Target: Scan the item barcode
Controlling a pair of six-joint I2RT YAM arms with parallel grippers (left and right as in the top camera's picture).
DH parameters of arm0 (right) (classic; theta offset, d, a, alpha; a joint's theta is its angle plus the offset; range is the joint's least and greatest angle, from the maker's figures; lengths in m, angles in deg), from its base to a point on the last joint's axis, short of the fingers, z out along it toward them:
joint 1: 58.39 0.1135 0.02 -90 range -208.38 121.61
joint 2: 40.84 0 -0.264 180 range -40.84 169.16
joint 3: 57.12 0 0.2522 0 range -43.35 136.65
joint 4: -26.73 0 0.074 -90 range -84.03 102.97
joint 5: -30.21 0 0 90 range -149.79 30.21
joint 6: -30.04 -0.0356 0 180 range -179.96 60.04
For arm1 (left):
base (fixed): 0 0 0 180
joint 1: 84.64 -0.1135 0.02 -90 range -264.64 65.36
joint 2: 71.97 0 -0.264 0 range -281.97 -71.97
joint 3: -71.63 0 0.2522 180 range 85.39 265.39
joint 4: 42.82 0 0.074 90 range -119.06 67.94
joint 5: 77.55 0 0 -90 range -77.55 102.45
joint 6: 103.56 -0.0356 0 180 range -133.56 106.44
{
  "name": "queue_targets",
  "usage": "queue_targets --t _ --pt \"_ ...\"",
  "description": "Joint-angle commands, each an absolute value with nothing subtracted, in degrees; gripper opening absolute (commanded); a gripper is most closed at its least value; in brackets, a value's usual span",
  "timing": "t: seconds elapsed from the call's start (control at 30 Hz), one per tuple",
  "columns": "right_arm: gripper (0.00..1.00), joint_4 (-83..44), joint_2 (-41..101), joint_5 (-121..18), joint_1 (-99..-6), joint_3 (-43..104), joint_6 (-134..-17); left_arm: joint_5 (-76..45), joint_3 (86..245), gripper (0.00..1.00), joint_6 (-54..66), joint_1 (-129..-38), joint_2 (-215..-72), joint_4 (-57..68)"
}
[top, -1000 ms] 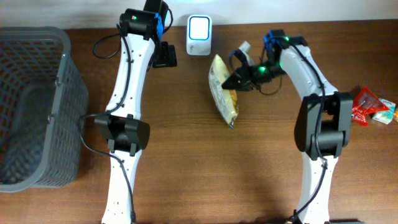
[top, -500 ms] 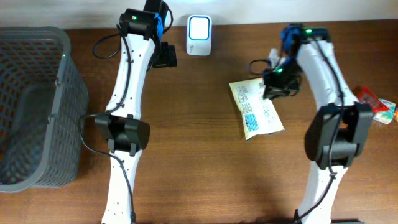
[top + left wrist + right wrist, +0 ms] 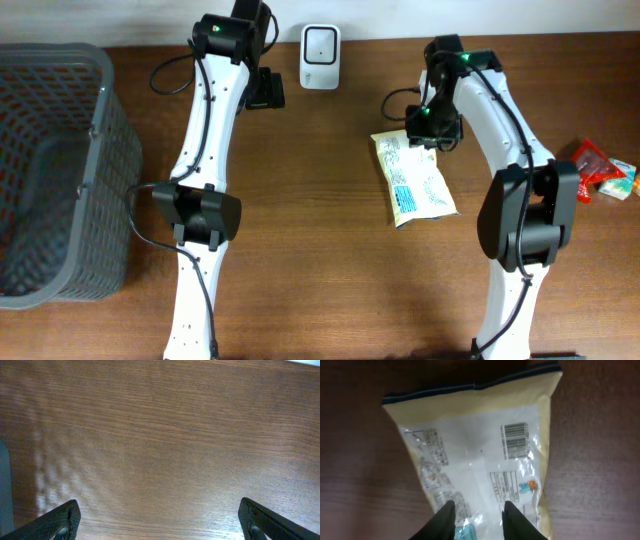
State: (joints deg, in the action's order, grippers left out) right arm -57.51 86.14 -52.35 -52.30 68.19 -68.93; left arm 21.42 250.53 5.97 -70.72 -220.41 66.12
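The snack packet [image 3: 415,178] is lying flat on the wooden table [image 3: 320,270], right of centre, with its printed back facing up and a blue patch showing. The right gripper [image 3: 428,132] is sitting right at the packet's far end, but I can't make out the jaws from up here. The white scanner [image 3: 320,44] is standing at the far edge, well apart from the packet. The left gripper [image 3: 266,92] is hanging just left of the scanner. A grey basket [image 3: 100,130] is sitting at the left edge, and some red packets [image 3: 598,170] are lying over at the right edge.
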Motion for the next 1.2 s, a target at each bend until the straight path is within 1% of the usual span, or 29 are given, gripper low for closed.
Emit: queue_targets --t 0.0,0.07,0.1,0.13,0.17,0.23,0.27,0.33,0.4,0.43,0.47,0.5,0.57,0.63,0.67,0.7,0.73,0.77,0.8,0.9,0.93,0.97,1.07,1.1,1.13,1.17 --pt "0.3 -48.53 86.94 -52.72 -52.34 58.66 -69.13 21.22 251.38 0.99 6.36 -70.55 -220.04 66.16" --pt "0.3 -39.11 86.94 -52.74 -52.34 52.39 -71.42 21.22 251.38 0.99 6.34 -70.55 -220.04 66.16" --pt "0.36 -38.89 86.88 -52.72 -52.41 52.63 -71.42 21.22 251.38 0.99 6.34 -70.55 -220.04 66.16" --pt "0.45 -41.01 86.18 -52.77 -52.47 54.75 -71.4 21.22 251.38 0.99 6.34 -70.55 -220.04 66.16" --pt "0.52 -45.27 85.76 -52.77 -52.45 58.68 -71.2 21.22 251.38 0.99 6.34 -70.55 -220.04 66.16" --pt "0.65 -57.99 85.5 -52.94 -52.45 68.89 -70.72 21.22 251.38 0.99 6.36 -70.55 -220.04 66.16" --pt "0.7 -67.65 85.5 -52.42 -52.32 74.86 -69.39 21.22 251.38 0.99 6.34 -70.55 -220.04 66.16" --pt "0.69 -76.59 85.68 -53.33 -50.59 74.75 -67.68 21.22 251.38 0.99 6.34 -70.55 -220.04 66.16" --pt "0.68 -79.17 85.68 -54.49 -48.87 71.3 -67.71 21.22 251.38 0.99 6.36 -70.55 -220.04 66.16" --pt "0.61 -78.34 85.68 -54.49 -47.9 67.95 -67.73 21.22 251.38 0.99 6.34 -70.55 -220.04 66.16" --pt "0.39 -75.17 85.68 -54.49 -47.45 64.06 -67.75 21.22 251.38 0.99 6.36 -70.55 -220.04 66.16" --pt "0.2 -71.32 85.68 -54.49 -47.4 60.48 -67.75 21.22 251.38 0.99 6.34 -70.55 -220.04 66.16" --pt "0.04 -62.78 85.68 -54.49 -47.53 53.7 -67.75 21.22 251.38 0.99 6.34 -70.55 -220.04 66.16" --pt "0.06 -59.91 85.68 -53.73 -47.51 51.95 -67.95 21.22 251.38 0.99 6.36 -70.55 -220.04 66.16" --pt "0.09 -62.14 85.5 -52.26 -47.53 54.27 -67.95 21.22 251.38 0.99 6.34 -70.55 -220.04 66.16" --pt "0.16 -65.25 85.5 -52.57 -47.53 58.2 -67.71 21.22 251.38 0.99 6.34 -70.55 -220.04 66.16" --pt "0.27 -67.98 85.5 -54.06 -47.71 62.44 -67.68 21.22 251.38 0.99 6.34 -70.55 -220.04 66.16" --pt "0.53 -71.24 85.5 -57.42 -48.41 67.95 -67.71 21.22 251.38 0.99 6.34 -70.55 -220.04 66.16" --pt "0.99 -73.25 85.5 -58.36 -49.89 71.67 -67.71 21.22 251.38 0.99 6.34 -70.55 -220.04 66.16" --pt "0.99 -72.96 85.81 -57.49 -55.62 71.73 -66.5 21.22 251.38 0.99 6.36 -70.55 -220.04 66.16" --pt "0.99 -72.07 86.05 -53.53 -57.08 70.33 -62.07 21.22 251.38 0.99 6.34 -70.55 -220.04 66.16" --pt "0.98 -69.33 86.18 -46.12 -58.88 66.53 -56.43 21.22 251.38 0.99 6.34 -70.55 -220.04 66.16" --pt "0.99 -56.72 86.18 -36.59 -60.67 53.35 -55.25 21.22 251.38 0.99 6.34 -70.44 -220.04 66.16" --pt "0.98 -53.6 86.18 -34.36 -60.67 49.96 -55.27 21.22 251.38 0.99 6.34 -70.44 -220.04 66.16" --pt "0.93 -50.58 86.18 -33.16 -60.67 46.73 -55.31 21.22 251.38 0.99 6.34 -70.38 -220.04 66.16" --pt "0.63 -47.87 86.18 -33.23 -60.67 44.02 -55.9 21.22 251.38 0.99 6.34 -70.05 -220.04 66.16"
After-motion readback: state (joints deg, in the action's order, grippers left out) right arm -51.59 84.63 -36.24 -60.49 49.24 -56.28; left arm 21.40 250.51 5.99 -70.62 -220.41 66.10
